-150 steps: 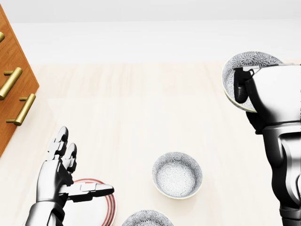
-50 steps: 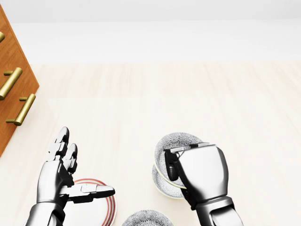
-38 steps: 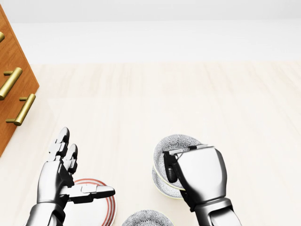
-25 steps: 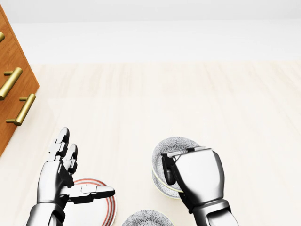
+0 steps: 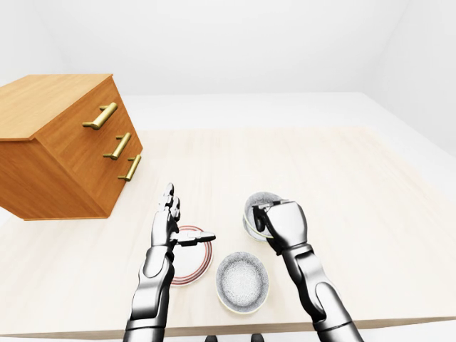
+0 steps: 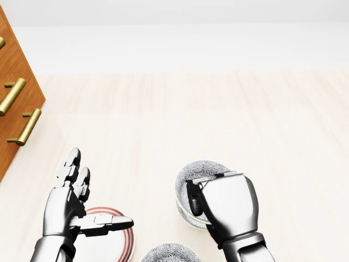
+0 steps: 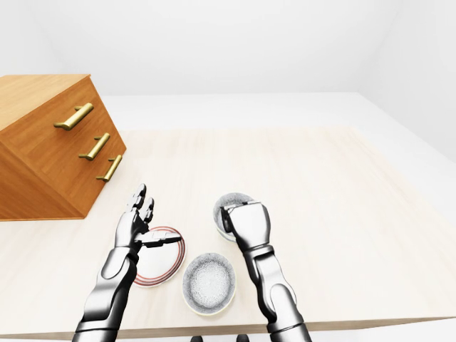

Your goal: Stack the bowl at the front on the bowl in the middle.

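Item 1: right hand point(image 6: 223, 210). Its fingers point(image 6: 194, 203) are closed over the rim of the carried bowl point(image 6: 204, 168), one dark finger hooked inside and the palm against the outer wall. I judge a rim pinch suits this step, because it leaves the underside free to drop into another bowl.

Item 2: carried bowl, the task's thing. It sits low in the head view, right of centre, directly over the middle bowl point(image 6: 185, 218) and apparently nested in it. Their rims nearly merge, so I cannot tell whether it is fully seated.

Item 3: left hand point(image 6: 68, 210). The fingers point(image 6: 71, 164) are spread and hold nothing. It is parked above the red-ringed plate point(image 7: 158, 274), clear of the stacking spot.

Item 4: third bowl point(image 5: 242, 281), nearest the desk's point(image 6: 163, 120) bottom edge, untouched.

Item 5: drawer chest point(image 5: 64, 149), at the left and well apart.

Changes: three seconds ago the right hand held the bowl high at the head view's right edge, and the middle bowl lay bare. One second ago the two rims already nearly merged. Since then the hand has hardly moved. The left hand and the camera have not shifted.
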### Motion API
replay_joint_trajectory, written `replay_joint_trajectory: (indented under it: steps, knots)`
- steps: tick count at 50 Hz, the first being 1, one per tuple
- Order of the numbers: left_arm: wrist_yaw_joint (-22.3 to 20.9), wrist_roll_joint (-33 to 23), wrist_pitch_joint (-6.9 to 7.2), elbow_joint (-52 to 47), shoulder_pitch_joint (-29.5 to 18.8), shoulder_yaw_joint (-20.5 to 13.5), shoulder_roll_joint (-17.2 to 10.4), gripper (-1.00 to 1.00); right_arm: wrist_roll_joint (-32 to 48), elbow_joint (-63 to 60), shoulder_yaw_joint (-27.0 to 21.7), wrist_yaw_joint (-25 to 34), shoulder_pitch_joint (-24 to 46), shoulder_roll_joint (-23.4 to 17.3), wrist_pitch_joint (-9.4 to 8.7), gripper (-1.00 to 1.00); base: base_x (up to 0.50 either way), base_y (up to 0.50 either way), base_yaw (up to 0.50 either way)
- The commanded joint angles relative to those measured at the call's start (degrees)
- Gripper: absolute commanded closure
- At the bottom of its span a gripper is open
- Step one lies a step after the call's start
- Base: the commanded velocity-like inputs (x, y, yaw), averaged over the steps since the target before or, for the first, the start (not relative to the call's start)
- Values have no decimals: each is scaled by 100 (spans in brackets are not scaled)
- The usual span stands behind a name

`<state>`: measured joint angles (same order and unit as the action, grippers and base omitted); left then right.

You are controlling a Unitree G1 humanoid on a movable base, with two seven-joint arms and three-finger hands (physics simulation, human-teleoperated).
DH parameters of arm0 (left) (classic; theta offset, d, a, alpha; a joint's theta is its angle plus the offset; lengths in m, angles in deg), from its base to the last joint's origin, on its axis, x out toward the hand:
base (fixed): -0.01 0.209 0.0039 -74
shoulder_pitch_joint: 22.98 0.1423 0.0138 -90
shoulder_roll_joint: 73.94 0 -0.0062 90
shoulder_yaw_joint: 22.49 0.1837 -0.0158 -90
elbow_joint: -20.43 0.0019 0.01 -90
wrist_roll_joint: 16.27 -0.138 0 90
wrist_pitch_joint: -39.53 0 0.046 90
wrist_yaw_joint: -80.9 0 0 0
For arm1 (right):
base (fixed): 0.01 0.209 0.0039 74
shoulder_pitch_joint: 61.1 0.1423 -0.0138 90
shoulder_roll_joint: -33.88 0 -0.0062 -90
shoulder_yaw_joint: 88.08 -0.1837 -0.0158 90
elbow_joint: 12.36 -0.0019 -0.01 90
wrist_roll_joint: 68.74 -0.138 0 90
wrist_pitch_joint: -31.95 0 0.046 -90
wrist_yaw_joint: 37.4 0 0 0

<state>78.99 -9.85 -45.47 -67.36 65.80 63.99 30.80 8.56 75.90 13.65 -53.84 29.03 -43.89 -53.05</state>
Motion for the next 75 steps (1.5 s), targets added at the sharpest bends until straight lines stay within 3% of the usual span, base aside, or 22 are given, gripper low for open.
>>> replay_joint_trajectory:
  steps: [1,50,75]
  knots:
    - [-2,-6,0,-15,14,6,3,-100,145,55,-20,-244,26,1,0,100,0,0,0]
    - [-4,-6,0,-5,6,-2,4,-100,117,62,52,-201,-83,14,0,100,0,0,0]
    - [0,-6,0,-92,45,15,11,-100,492,473,-10,-574,66,-73,0,100,0,0,0]
